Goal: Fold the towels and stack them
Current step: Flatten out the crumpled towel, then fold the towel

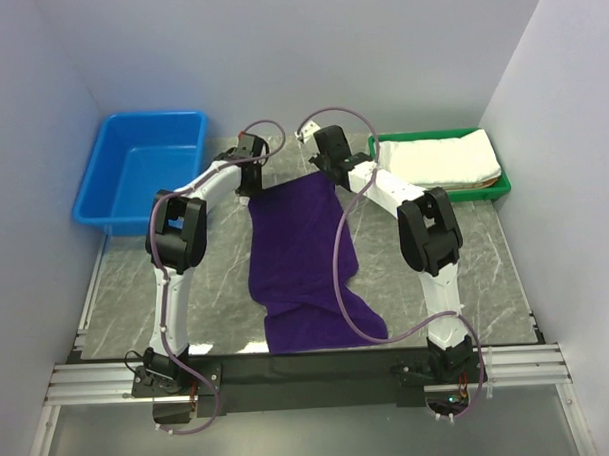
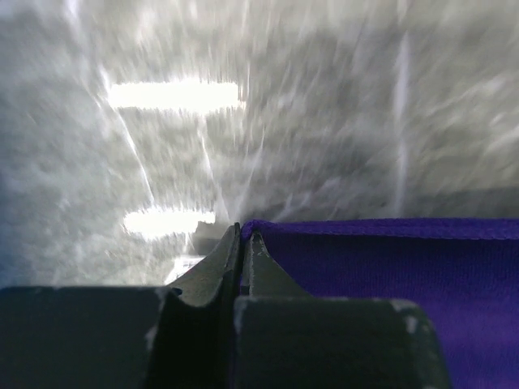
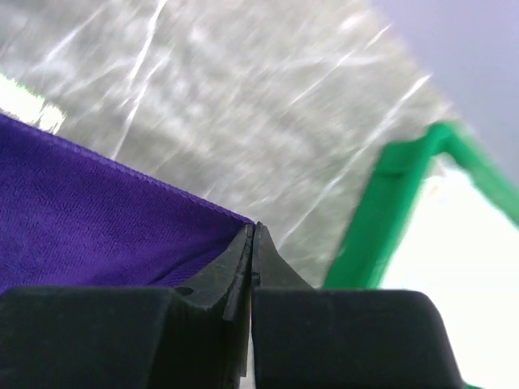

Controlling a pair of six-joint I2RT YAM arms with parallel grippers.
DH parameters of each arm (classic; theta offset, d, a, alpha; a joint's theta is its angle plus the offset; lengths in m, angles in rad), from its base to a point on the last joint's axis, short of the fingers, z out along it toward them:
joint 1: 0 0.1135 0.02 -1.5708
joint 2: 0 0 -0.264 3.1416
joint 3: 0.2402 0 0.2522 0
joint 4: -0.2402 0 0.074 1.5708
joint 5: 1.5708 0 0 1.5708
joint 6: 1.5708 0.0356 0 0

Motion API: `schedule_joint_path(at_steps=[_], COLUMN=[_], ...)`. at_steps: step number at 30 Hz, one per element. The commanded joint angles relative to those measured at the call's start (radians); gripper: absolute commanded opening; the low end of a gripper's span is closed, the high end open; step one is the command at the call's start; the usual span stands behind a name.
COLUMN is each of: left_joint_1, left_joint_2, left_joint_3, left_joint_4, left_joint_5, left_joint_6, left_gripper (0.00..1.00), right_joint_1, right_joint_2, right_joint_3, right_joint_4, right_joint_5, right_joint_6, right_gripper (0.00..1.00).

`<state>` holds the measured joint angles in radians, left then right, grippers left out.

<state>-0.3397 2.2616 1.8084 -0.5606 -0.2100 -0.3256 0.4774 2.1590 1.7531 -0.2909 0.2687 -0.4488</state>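
At the far middle of the grey marbled worktop, the left arm and the right arm reach forward, elbows raised, wrists bent down. The left jaws are clenched on the far left corner of the dark purple cloth towel, and the right jaws on its far right corner. Its far edge runs straight between them. The towel lies lengthwise between the arms, its near end rumpled by the bases. Bare worktop shows on both sides. A blue plastic tub stands far left, and a green tray with a folded white towel stands far right.
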Motion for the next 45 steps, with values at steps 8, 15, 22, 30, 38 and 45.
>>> schedule_joint_path(at_steps=[8,15,22,30,38,45], left_joint_1=[0.062,0.091,0.114,0.119,0.119,0.119], left_joint_2=[-0.129,-0.074,-0.024,-0.109,-0.235,-0.323], left_joint_3=[0.129,0.259,0.342,0.204,0.062,-0.055], left_joint_4=[0.174,0.209,0.228,0.277,0.268,0.212], left_joint_5=[-0.117,-0.086,-0.046,0.003,0.041,0.104], left_joint_6=[0.054,0.062,0.069,0.063,0.042,-0.007], left_gripper=[0.01,0.01,0.01,0.01,0.01,0.01], right_joint_1=[-0.031,-0.052,-0.069,-0.066,-0.056,-0.053], right_joint_2=[0.061,0.133,0.16,0.061,-0.105,-0.29], right_joint_3=[0.121,0.216,0.266,0.145,-0.038,-0.2], right_joint_4=[0.352,0.483,0.53,0.558,0.454,0.255], right_joint_5=[0.32,0.328,0.294,0.256,0.163,0.024], right_joint_6=[-0.283,-0.38,-0.404,-0.381,-0.305,-0.18], right_gripper=[0.0,0.0,0.0,0.0,0.0,0.0])
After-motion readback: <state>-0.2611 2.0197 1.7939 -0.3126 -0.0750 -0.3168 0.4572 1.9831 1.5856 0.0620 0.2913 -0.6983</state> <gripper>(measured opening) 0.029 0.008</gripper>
